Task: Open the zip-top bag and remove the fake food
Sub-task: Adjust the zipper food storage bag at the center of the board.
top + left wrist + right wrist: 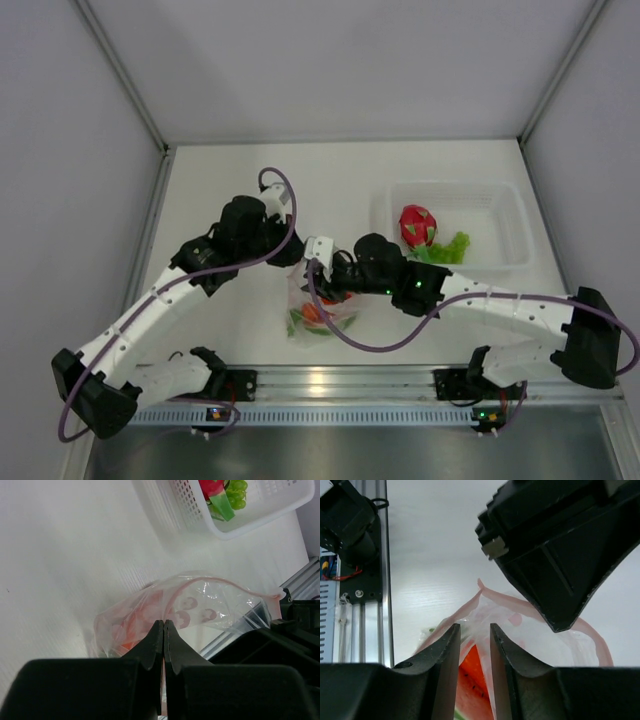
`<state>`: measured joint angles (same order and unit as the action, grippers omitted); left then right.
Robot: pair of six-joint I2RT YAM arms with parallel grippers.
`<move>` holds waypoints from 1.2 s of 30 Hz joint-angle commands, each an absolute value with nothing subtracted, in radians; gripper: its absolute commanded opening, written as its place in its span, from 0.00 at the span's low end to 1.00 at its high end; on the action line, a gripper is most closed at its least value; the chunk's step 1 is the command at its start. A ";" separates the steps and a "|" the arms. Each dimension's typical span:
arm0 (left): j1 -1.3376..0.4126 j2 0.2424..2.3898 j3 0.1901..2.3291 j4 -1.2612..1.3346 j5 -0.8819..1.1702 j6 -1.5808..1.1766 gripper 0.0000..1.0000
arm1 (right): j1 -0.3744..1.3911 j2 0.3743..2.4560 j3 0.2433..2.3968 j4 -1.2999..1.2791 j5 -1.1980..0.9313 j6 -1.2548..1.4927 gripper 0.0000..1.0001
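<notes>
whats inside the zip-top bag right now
A red melon slice and something green show through the zip-top bag; the right gripper covers the rest.

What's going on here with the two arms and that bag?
Both arms are working on the zip-top bag near the table's front edge. The left gripper is pinched shut on one side of its mouth, which gapes open. The right gripper, fingers narrowly apart, points into the mouth above the melon slice inside. The dragon fruit and a green leafy piece already lie in the white basket, so the job is partly done.
</notes>
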<state>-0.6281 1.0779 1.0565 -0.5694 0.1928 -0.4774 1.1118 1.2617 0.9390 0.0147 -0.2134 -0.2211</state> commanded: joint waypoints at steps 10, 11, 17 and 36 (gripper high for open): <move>-0.626 1.031 1.117 -0.523 0.281 -0.471 0.00 | 1.109 1.391 1.087 -0.176 -0.271 -0.199 0.27; -0.627 1.034 1.129 -0.523 0.256 -0.474 0.00 | 1.111 1.413 1.107 -0.195 -0.325 -0.222 0.27; -0.626 1.061 1.154 -0.522 0.164 -0.518 0.00 | 1.178 1.521 1.131 -0.282 -0.382 -0.304 0.24; -0.624 1.014 1.108 -0.540 0.103 -0.477 0.00 | 1.097 1.530 1.006 -0.156 0.069 -0.046 0.21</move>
<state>-0.6140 1.0756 1.0702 -0.6014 0.0517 -0.4767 1.1652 1.5558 1.0786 -0.0216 -0.1051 -0.2077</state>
